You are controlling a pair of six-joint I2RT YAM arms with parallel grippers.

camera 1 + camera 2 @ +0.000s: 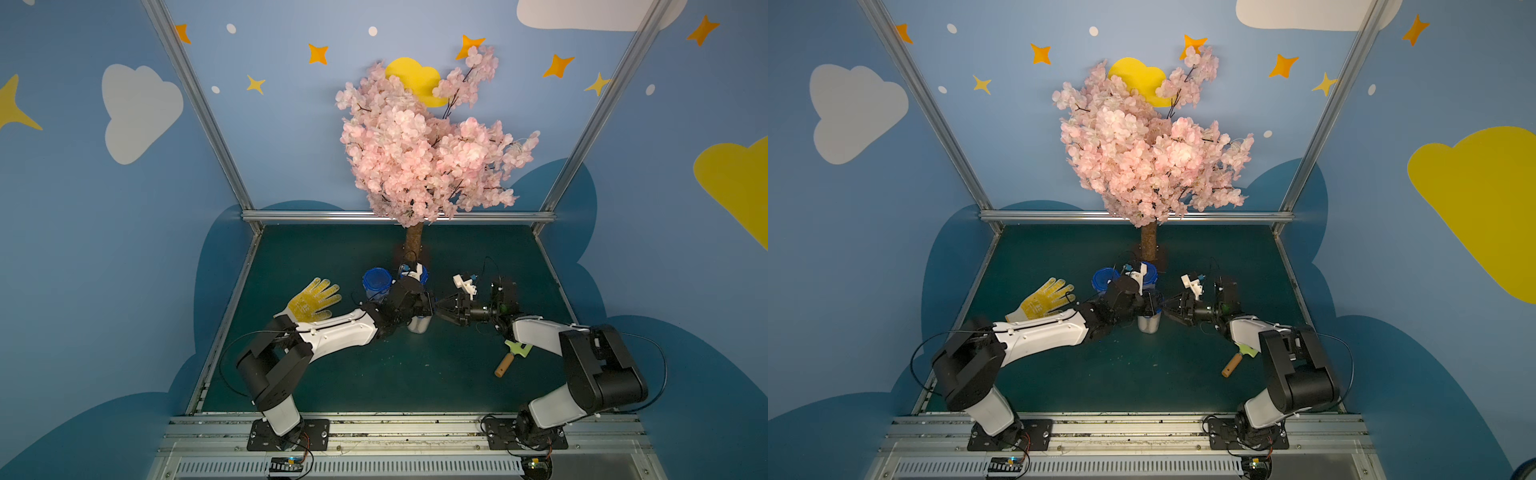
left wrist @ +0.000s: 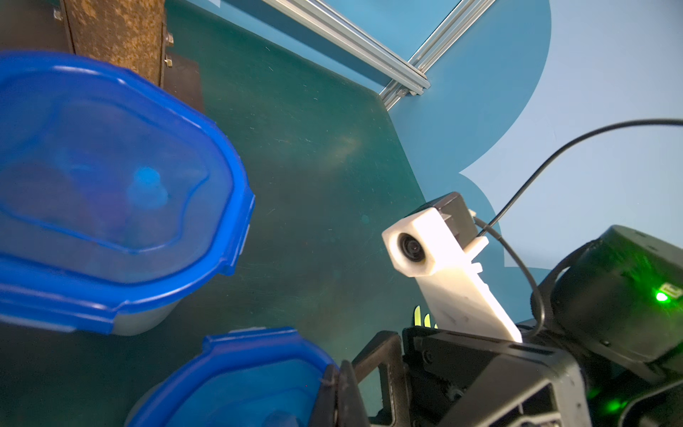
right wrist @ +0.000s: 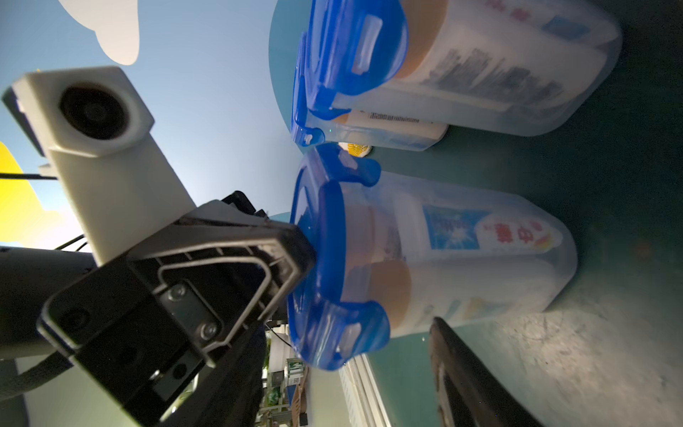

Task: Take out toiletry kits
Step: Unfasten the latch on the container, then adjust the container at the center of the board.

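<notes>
Nearest the robot's base, a wooden-handled tool lies on the table, well apart from the work. Beyond it, mid-table, stands the near jar, clear plastic with its blue lid on. The left gripper has its jaws together and its tip against the top of that lid; whether it pinches anything there I cannot tell. The right gripper faces it with jaws apart and holds nothing, one finger showing beside the jar's wall.

The toiletry kits are shut inside. Through the near jar's wall show a white bottle, its tan-orange cap toward the lid, and a toothpaste tube with blue and red print, both on end and packed close.

They look small and light. The bottle is probably stiff and smooth, so it may slip from a loose pinch. The tube is likely soft and would dent under a hard squeeze. Once the lid is off, the top end at the cap seems the best hold, drawn straight up. The jar itself looks light enough to tip or lift along, so it likely wants steadying.

Farther back a yellow glove lies to one side, two more lidded jars stand with like contents, and behind them rises the tree trunk.
</notes>
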